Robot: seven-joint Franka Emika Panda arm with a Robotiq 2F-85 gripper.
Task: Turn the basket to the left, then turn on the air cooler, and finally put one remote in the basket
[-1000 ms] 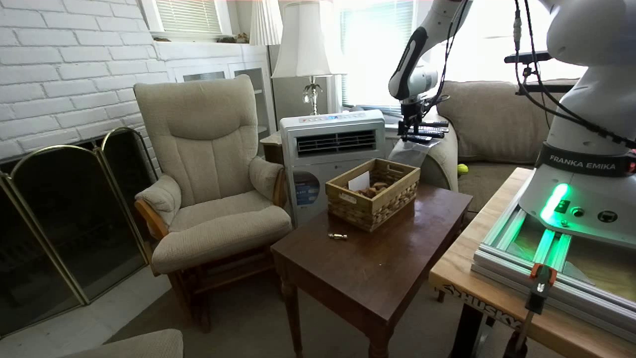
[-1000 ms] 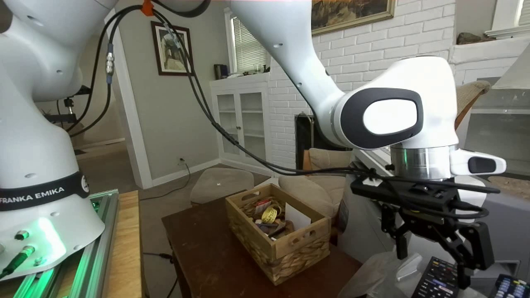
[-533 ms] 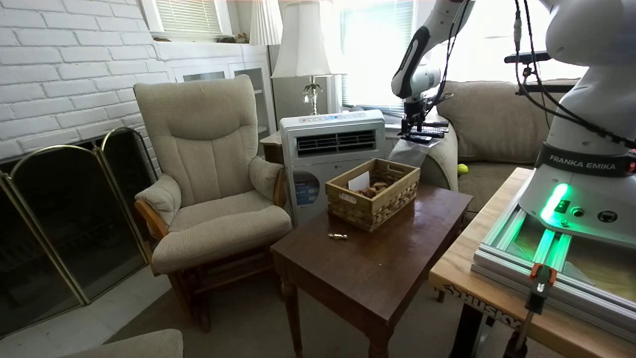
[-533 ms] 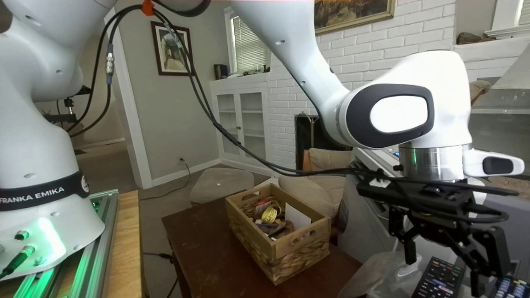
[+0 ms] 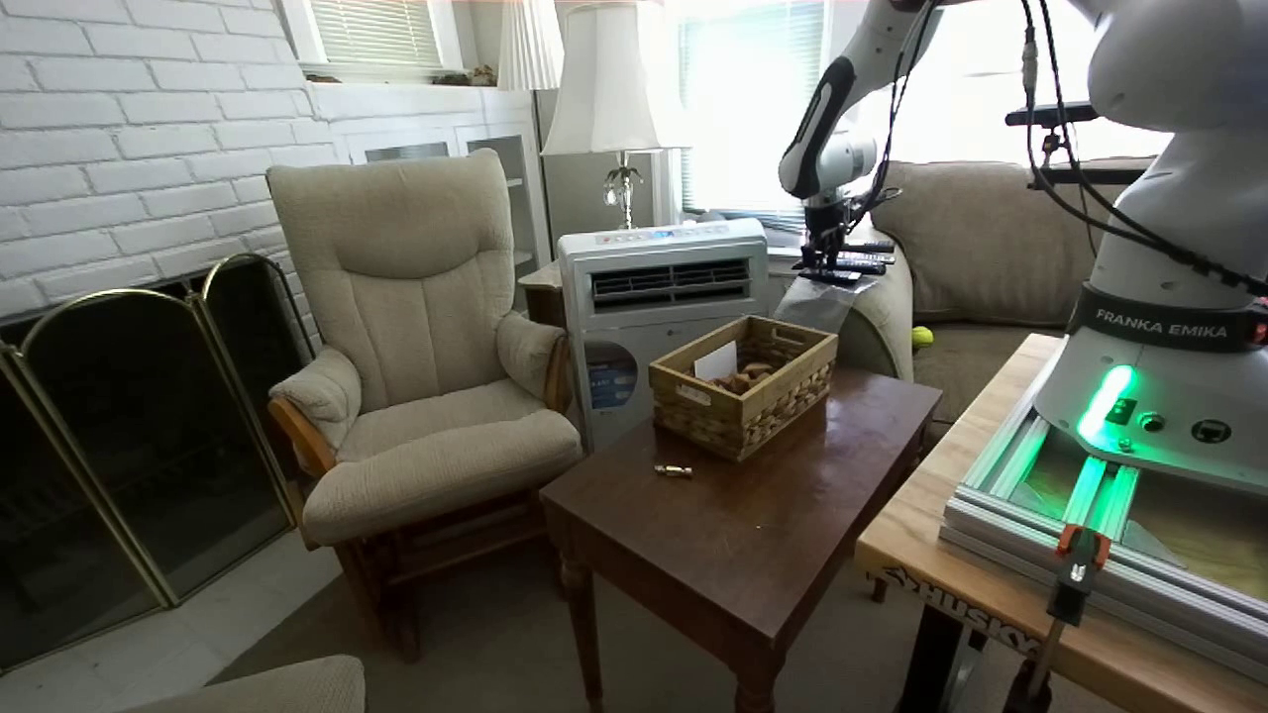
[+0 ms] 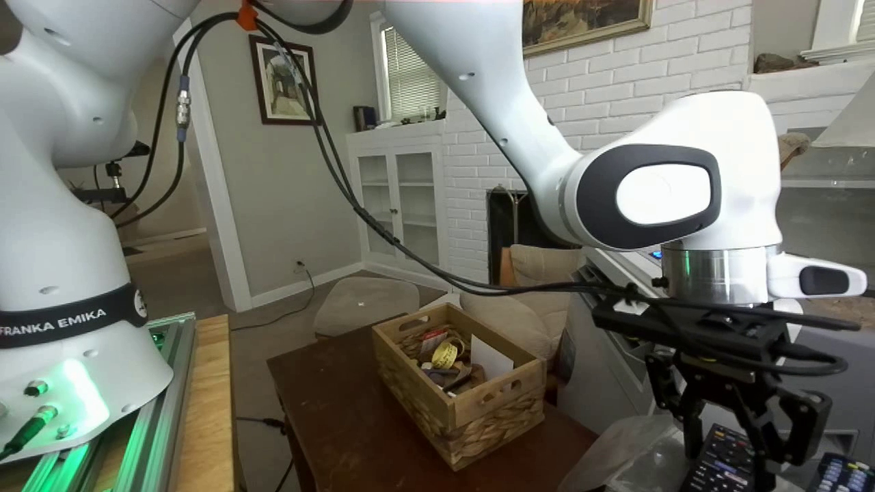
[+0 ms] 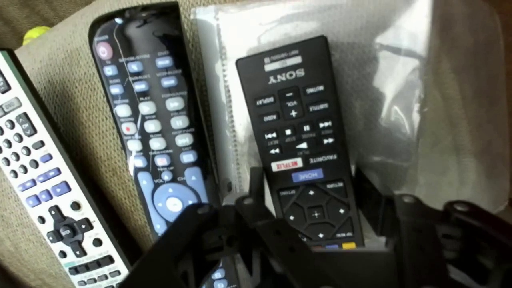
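Drawn closer together than a moment ago, the fingers point(image 7: 374, 208) of the gripper point(image 7: 309, 178) stand apart astride the black remote point(image 7: 300, 140) on the plastic bag point(image 7: 380, 88), and should pinch its sides evenly, without snagging the bag, before lifting toward the basket point(image 6: 499, 418) on the table point(image 6: 335, 386).

Wrist view: the silver remote point(image 7: 50, 186) is cropped by the left and bottom edges. The gripper point(image 7: 314, 192), cut off at the bottom, covers the lower end of the Sony remote point(image 7: 296, 120) and part of the blue-buttoned remote point(image 7: 160, 116). In an exterior view, the brown contents point(image 5: 750, 377) of the basket point(image 5: 745, 421), right of centre, are too small to identify.
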